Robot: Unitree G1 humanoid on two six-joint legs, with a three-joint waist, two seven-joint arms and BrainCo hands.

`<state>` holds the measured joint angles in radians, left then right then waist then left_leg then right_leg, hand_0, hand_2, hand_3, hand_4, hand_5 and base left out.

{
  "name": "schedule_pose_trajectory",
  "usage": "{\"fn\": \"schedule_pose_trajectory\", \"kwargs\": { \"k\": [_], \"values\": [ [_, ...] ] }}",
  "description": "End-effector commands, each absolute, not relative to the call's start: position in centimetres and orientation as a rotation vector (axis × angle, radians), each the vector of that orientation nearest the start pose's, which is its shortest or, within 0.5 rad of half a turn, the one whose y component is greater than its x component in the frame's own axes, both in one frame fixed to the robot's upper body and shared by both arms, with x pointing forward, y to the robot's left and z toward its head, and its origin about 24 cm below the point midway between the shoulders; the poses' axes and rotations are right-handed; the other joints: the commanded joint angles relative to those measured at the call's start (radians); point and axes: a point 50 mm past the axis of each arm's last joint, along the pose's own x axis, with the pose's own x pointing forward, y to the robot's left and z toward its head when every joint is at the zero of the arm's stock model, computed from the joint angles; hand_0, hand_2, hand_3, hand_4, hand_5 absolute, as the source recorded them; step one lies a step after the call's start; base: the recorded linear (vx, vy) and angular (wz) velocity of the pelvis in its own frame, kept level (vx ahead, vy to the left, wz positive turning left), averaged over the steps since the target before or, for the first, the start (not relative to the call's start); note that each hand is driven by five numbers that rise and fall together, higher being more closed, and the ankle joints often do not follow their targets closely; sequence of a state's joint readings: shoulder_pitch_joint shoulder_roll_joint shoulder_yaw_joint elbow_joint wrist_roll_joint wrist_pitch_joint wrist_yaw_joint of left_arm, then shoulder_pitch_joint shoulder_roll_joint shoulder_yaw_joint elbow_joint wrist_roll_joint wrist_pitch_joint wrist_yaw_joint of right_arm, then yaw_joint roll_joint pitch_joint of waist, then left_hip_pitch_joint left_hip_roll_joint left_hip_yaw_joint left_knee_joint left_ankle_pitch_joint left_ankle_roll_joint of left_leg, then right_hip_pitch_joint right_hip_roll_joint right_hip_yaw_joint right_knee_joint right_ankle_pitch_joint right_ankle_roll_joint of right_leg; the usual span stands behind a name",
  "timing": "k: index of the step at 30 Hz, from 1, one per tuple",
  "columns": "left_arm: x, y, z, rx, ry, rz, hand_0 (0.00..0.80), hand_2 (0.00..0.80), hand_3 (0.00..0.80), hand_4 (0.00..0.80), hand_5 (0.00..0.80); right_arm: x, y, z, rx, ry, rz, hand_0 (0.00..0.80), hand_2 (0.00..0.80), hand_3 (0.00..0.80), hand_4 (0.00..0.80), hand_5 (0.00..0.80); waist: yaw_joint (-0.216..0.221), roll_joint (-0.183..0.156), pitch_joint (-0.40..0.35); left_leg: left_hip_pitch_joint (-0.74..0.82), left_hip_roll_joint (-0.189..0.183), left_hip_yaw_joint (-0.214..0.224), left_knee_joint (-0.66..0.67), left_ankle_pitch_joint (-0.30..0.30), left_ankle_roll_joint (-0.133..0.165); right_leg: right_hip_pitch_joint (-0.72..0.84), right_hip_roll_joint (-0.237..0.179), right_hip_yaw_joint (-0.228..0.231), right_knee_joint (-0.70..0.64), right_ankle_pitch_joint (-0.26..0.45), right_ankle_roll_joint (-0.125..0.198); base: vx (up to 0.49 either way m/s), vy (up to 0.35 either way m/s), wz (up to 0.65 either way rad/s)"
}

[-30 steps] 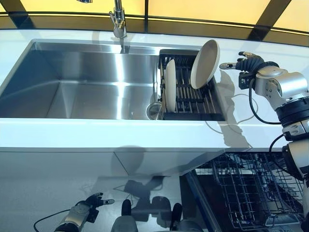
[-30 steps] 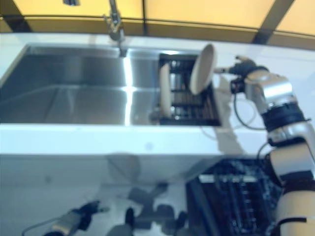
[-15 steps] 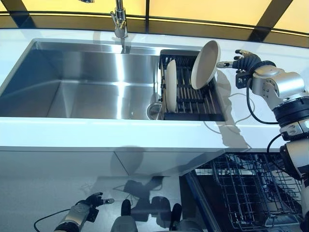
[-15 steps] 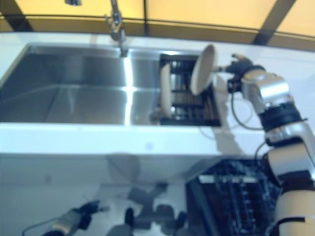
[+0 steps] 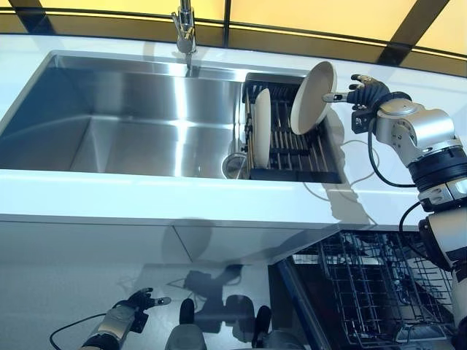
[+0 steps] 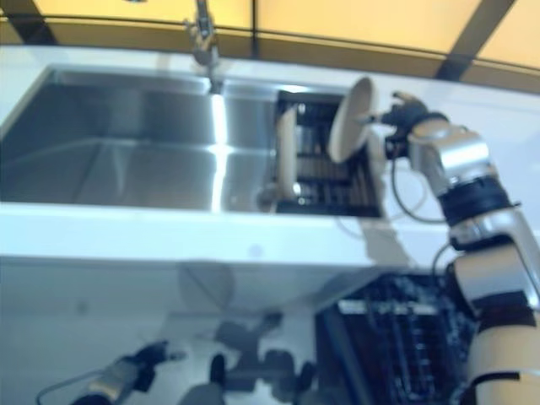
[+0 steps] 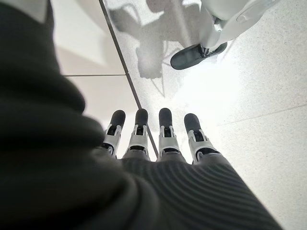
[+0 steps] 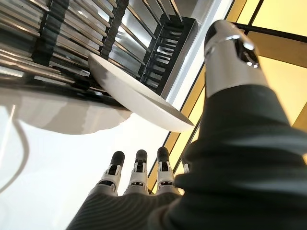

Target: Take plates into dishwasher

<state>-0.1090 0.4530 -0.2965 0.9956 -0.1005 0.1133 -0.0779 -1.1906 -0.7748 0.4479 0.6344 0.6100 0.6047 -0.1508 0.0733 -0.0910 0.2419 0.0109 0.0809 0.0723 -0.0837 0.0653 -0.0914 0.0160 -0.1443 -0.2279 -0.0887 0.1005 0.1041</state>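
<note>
White counter [image 5: 146, 193], steel sink [image 5: 124, 117] upper left, 2 plates [image 5: 312, 97] in rack [image 5: 292, 157]. Right hand [image 5: 363, 91] upper right, fingers released beside the tilted plate. Left hand [image 5: 135, 302] lower left over floor [image 7: 259, 86], fingers relaxed.

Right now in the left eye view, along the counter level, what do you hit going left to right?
Sink → faucet → upright plate → tilted plate → right hand.

White table [image 5: 109, 193] with steel sink [image 5: 124, 120] and faucet [image 5: 185, 25]; yellow backlit panels [image 5: 292, 13] behind; pale speckled floor [image 7: 259, 91] below, brightly lit.
</note>
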Motion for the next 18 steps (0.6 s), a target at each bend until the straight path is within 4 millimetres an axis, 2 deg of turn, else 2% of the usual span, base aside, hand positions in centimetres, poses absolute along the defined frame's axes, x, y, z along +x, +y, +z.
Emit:
{"fn": "schedule_pose_trajectory", "kwargs": {
  "k": [1, 18],
  "values": [
    [18.78, 28.42, -10.40, 0.500, 1.004, -0.032, 0.000, 0.000, 0.000, 0.000, 0.000, 39.06, -23.32, 32.00, -0.405, -0.039, -0.224, 0.000, 0.000, 0.000, 0.000, 0.000, 0.032, 0.000, -0.016, -0.001, -0.026, -0.020, -0.004, -0.025, 0.022, 0.029, 0.005, 0.016, 0.001, -0.024, 0.029, 0.000, 0.000, 0.00],
    [19.08, 28.06, -10.36, 0.493, 0.996, -0.035, 0.000, 0.000, 0.000, 0.000, 0.000, 39.07, -23.66, 32.12, -0.404, -0.036, -0.242, 0.000, 0.000, 0.000, 0.000, 0.000, 0.028, 0.003, -0.007, -0.001, -0.024, -0.017, -0.004, -0.025, 0.023, 0.026, 0.009, 0.020, 0.001, -0.023, 0.026, 0.000, 0.000, 0.00]
  ]
}}
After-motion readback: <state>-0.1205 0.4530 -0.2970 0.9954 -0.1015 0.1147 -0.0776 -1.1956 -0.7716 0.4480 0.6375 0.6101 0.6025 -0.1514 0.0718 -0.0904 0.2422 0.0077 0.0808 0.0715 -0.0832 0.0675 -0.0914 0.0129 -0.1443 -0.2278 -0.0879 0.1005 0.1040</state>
